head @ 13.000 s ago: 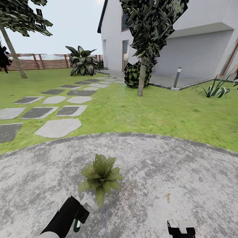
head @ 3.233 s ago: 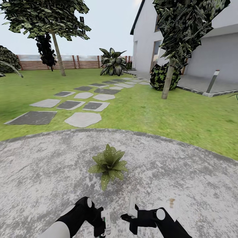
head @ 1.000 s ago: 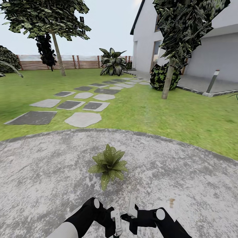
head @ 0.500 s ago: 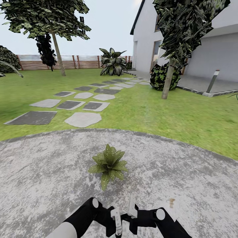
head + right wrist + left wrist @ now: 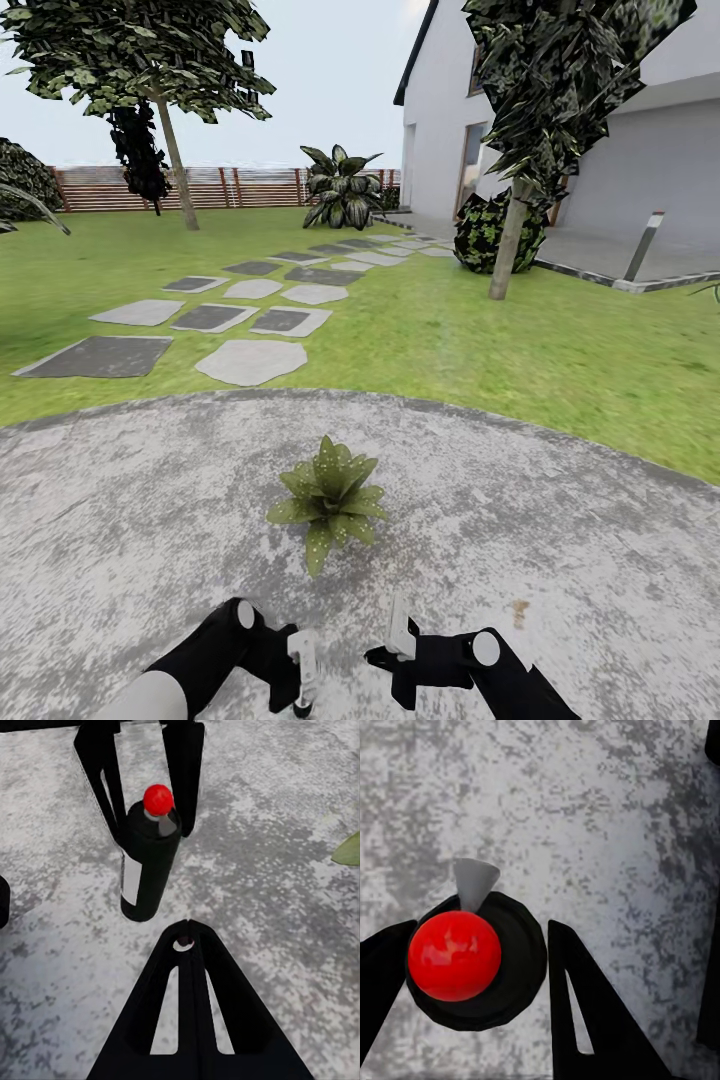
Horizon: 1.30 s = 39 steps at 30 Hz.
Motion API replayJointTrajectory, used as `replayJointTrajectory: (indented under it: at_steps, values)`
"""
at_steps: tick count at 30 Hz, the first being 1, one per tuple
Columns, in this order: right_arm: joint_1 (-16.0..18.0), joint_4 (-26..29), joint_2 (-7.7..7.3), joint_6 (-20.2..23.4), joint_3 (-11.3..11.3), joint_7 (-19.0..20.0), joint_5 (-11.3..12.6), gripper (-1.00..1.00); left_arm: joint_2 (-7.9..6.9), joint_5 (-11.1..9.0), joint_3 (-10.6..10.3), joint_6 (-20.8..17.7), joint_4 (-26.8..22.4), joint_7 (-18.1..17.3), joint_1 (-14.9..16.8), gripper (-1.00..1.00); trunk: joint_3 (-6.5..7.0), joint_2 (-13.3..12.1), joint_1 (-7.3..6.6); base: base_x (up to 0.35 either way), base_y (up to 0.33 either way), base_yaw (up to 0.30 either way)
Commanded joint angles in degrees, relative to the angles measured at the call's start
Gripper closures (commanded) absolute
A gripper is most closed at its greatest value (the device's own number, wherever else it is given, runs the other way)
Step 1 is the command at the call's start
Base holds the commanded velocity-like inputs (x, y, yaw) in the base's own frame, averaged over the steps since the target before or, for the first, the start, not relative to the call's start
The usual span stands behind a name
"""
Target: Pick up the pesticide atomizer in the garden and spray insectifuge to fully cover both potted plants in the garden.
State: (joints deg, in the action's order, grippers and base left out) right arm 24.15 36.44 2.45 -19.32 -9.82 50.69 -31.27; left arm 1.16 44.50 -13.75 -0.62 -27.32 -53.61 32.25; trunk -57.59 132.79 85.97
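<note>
Left gripper [image 5: 300, 672]: clamped on the pesticide atomizer [image 5: 148, 862], one black finger on each side of the dark body, as seen from the right wrist. Long axis of the atomizer close to upright, slightly tilted, red knob [image 5: 454, 955] on top, base clear of or just above the paving; cannot tell which. Grey nozzle [image 5: 475, 881] projecting sideways from under the knob, out through the gap between the fingers. Right gripper [image 5: 400, 628]: fingers pressed together, nothing held, just beside the left one and pointed across at the atomizer. Not the idle arm; its closed fingers work the atomizer that the left holds. Potted plant [image 5: 325, 492]: near, straight ahead of both grippers on the round patio [image 5: 560, 520], a little to the right of the left gripper's line in the head view, low and below the level of the nozzle. One leaf tip [image 5: 348, 850] at the edge of the right wrist view. Decisive relation: nozzle heading against the plant's bearing. Not confirmed as aligned from these views. The grippers have just met at the atomizer and are parting; next both draw back and apart. Beyond the patio: lawn [image 5: 520, 350], stepping stones [image 5: 250, 360].
</note>
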Motion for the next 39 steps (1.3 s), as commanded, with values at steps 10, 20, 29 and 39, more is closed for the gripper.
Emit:
replayJointTrajectory:
  at_steps: [10,20,29,39]
  values:
    - [0.0,-0.3,-0.43,-0.3,0.2,-0.2,-0.6,-1.00,-6.88,-0.1,0.0,0.5,0.9,-0.5,-0.2,1.00,-0.05,0.0,-0.01,0.000,0.000,0.000]
    - [-0.1,-11.5,-2.16,-0.5,0.7,-21.3,-0.3,-1.00,-6.53,-7.9,4.7,0.2,3.6,9.9,-0.2,1.00,-0.05,0.0,-0.01,0.000,0.000,0.000]
    - [-0.4,-31.4,-2.25,-7.5,0.7,-54.2,16.0,-1.00,-4.57,-35.9,5.1,7.2,15.8,36.8,-0.2,1.00,-0.05,0.0,-0.01,0.000,0.000,0.000]
    - [-0.5,-31.9,-2.36,-8.1,0.7,-55.0,22.5,-1.00,-3.88,-43.6,5.1,13.5,19.8,48.2,-5.1,1.00,-0.05,0.0,-0.01,0.000,0.000,0.000]
